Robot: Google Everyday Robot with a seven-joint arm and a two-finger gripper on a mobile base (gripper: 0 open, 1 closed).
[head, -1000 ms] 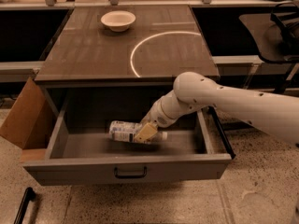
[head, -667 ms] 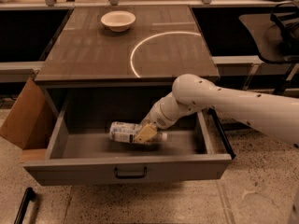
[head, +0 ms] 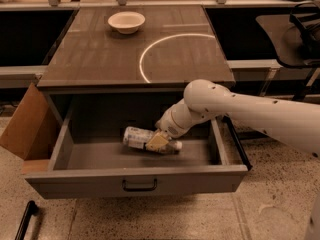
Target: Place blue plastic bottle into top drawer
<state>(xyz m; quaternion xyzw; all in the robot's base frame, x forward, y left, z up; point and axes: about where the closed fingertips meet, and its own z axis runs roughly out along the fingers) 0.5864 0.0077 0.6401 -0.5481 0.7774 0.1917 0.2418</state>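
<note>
One blue plastic bottle (head: 136, 136) lies on its side inside the open top drawer (head: 90, 180), with the gripper (head: 159, 142) at its middle. Whether the gripper clamps it, I cannot tell. A white bowl (head: 126, 21) sits on the cabinet top (head: 95, 59).

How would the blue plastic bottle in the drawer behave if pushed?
Lying sideways in the grey top drawer, the crinkled blue plastic bottle would probably roll. It looks thin-walled: likely light and squashy. The end effector sits at its middle.

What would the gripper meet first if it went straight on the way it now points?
Probably the small clear blue plastic bottle lying in the wide grey top drawer: the gripper points down-left, right at it.
</note>
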